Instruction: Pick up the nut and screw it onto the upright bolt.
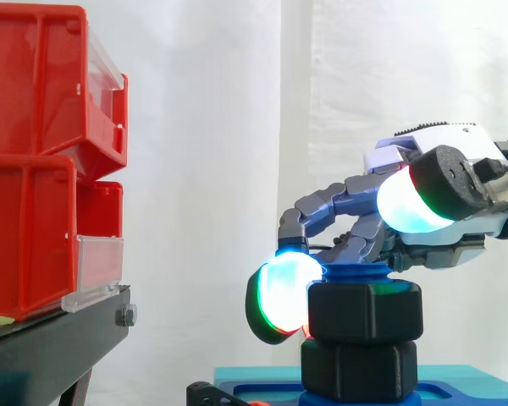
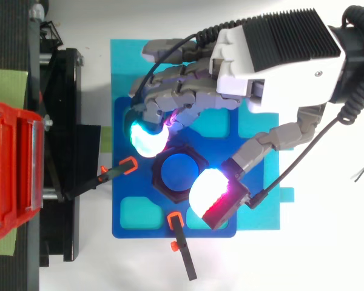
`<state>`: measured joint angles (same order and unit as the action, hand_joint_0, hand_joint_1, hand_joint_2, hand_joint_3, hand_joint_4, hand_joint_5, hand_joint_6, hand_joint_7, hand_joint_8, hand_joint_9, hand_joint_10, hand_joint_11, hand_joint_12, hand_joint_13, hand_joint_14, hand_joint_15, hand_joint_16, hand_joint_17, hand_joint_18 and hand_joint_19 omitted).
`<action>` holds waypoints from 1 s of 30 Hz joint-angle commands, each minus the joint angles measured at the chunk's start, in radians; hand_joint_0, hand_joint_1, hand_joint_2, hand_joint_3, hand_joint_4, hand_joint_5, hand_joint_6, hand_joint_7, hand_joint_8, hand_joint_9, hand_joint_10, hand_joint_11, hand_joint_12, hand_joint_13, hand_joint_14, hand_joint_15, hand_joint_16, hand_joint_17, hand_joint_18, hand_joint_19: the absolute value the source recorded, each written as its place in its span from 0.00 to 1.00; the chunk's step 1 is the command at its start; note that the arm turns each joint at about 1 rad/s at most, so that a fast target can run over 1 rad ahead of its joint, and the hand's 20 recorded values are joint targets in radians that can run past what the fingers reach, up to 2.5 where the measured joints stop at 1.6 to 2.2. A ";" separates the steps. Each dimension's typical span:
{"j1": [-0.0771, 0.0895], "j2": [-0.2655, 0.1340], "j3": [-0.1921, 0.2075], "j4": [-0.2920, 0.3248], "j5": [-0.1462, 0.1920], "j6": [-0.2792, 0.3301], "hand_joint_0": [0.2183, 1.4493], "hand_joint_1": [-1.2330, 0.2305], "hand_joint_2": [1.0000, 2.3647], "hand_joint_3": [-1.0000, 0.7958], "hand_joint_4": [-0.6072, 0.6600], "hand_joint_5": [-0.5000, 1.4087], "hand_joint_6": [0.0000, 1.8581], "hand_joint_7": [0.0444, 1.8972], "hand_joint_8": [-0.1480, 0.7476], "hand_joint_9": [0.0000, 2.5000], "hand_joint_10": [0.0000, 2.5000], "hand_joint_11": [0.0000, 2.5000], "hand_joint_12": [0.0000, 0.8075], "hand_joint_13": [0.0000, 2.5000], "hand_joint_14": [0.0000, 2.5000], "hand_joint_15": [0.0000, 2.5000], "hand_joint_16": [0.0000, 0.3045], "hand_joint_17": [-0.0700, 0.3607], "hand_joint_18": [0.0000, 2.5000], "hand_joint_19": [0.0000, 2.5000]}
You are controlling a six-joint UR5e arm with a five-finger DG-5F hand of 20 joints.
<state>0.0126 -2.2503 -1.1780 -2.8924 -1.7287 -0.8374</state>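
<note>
While the hand (image 2: 273,54) is hanging over the work, one blue bolt (image 2: 178,171) is standing upright under its palm, and one black nut (image 1: 364,313) is sitting on the bolt just below the top. The nut is lying directly above one black hex base (image 1: 360,368). The hand is holding its fingers half open over the nut. A fingertip (image 2: 147,138) is pressing the side far from the wrist. The thumb pad (image 2: 206,193) is on the opposite side and sitting higher in the side view. One blue board (image 2: 118,121) is lying beneath the hand. Two clamps (image 2: 128,163) (image 2: 176,221) are gripping the board's edges just past the pads. Well beyond the fingertips, two red bins (image 1: 42,85) (image 1: 34,237) are sitting stacked on one black stand (image 1: 51,347).
</note>
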 commanded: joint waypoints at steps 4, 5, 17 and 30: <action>-0.003 0.000 0.000 0.002 -0.002 0.001 0.21 0.49 0.00 0.28 0.65 0.29 0.27 0.62 0.47 0.43 0.00 0.00 0.38 0.21 0.00 0.00 0.10 0.33 0.06 0.00; -0.003 0.000 0.000 0.002 -0.002 0.001 0.21 0.49 0.00 0.28 0.65 0.29 0.27 0.63 0.46 0.44 0.00 0.00 0.37 0.22 0.00 0.00 0.10 0.32 0.07 0.00; -0.013 0.000 0.001 0.004 -0.005 0.000 0.23 0.47 0.00 0.28 0.64 0.31 0.27 0.66 0.42 0.58 0.00 0.00 0.30 0.30 0.00 0.00 0.08 0.29 0.18 0.00; -0.017 0.000 0.000 -0.004 -0.014 -0.008 0.23 0.43 0.00 0.28 0.56 0.32 0.27 0.75 0.39 0.63 0.00 0.00 0.29 0.36 0.00 0.00 0.10 0.31 0.30 0.10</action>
<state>-0.0025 -2.2503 -1.1781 -2.8946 -1.7375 -0.8399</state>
